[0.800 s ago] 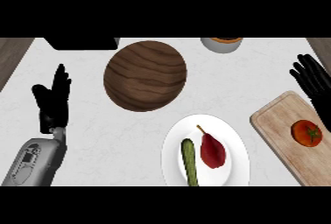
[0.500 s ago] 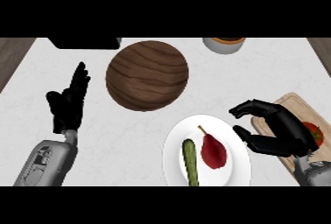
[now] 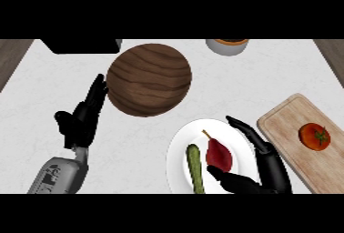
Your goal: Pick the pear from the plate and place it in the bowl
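The right hand [image 3: 259, 170] has been brought from the cutting board [image 3: 289, 136] onto the plate [image 3: 184, 141]; its released fingers are being spread beside the pear [image 3: 219, 154], still ungrasped. The left hand [image 3: 84, 119] is being rested with its fingers straight beside the bowl [image 3: 149, 79].

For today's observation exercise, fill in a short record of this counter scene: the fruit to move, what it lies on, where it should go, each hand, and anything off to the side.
target: red pear, lying on the plate
plate: white, also holds a green cucumber
goal: wooden bowl, up-left of the plate
right hand: open beside the pear, thumb below it
left hand: open, left of the bowl
aside: tomato on cutting board
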